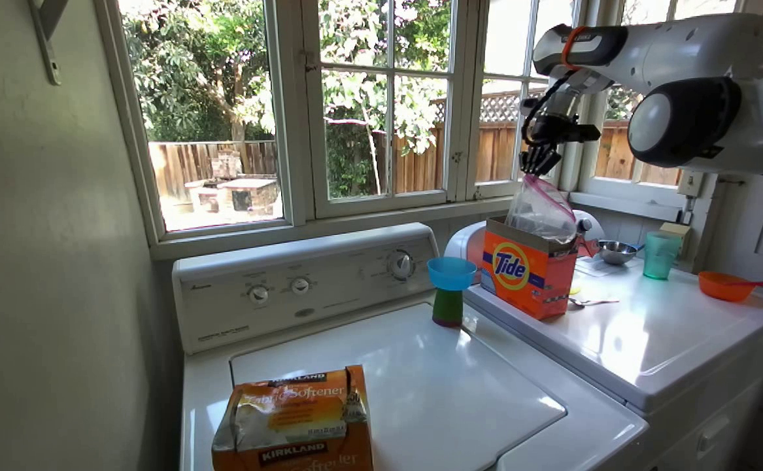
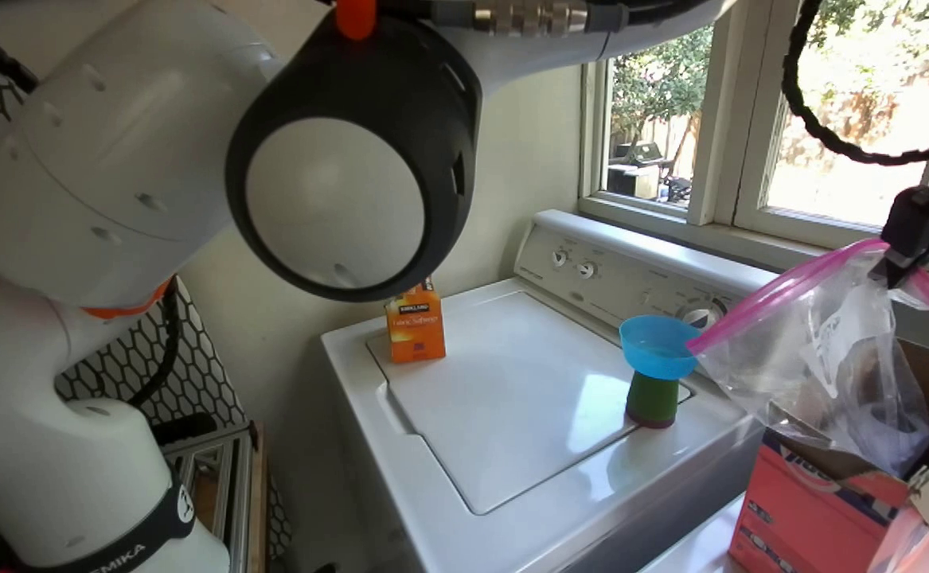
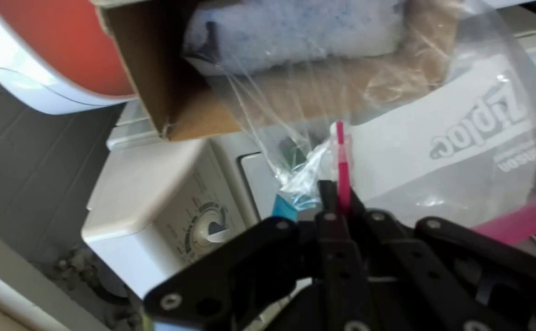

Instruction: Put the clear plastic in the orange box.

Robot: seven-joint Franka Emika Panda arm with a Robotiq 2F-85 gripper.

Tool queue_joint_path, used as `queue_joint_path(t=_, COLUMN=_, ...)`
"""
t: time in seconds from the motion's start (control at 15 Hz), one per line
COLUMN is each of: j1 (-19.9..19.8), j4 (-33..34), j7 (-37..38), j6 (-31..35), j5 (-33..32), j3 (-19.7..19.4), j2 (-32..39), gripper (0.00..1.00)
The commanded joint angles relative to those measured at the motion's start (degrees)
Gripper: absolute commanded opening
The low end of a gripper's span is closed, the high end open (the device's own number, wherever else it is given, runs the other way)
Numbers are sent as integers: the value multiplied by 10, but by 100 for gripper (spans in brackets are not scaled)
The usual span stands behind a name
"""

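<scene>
Two black fingers [image 3: 334,239] of the gripper [image 3: 344,198] pinch one clear, crinkled plastic bag [image 2: 854,358] by its pink-edged top; it hangs at the mouth of one orange cardboard box [image 1: 528,278]. Farther out stand one translucent blue bowl [image 1: 452,277] atop one tapered green cup [image 1: 447,307], one shiny metal bowl [image 1: 615,257], one translucent green tumbler [image 1: 661,257] and one shallow orange bowl [image 1: 723,289].

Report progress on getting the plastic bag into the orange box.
Done: the plastic bag is picked up, its pink seal pinched in the fingers. In hand: it hangs at the open top of the orange box. Left: probably lower it in and let go, since its upper part stands above the box.
</scene>
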Motion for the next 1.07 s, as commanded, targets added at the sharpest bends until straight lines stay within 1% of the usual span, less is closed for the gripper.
queue_joint_path(t=0.0, j1=12, j4=13, j7=5, j6=101, j5=-12, j3=-7, j2=22, gripper=1)
queue_joint_path(t=0.07, j1=16, j4=13, j7=1, j6=127, j5=-19, j3=-12, j2=29, gripper=1)
queue_joint_path(t=0.27, j1=23, j4=14, j7=-2, j6=173, j5=-45, j3=-24, j2=45, gripper=1)
queue_joint_path(t=0.47, j1=26, j4=11, j7=-4, j6=182, j5=-61, j3=-31, j2=57, gripper=1)
queue_joint_path(t=1.0, j1=34, j4=7, j7=-27, j6=168, j5=-86, j3=-40, j2=75, gripper=1)
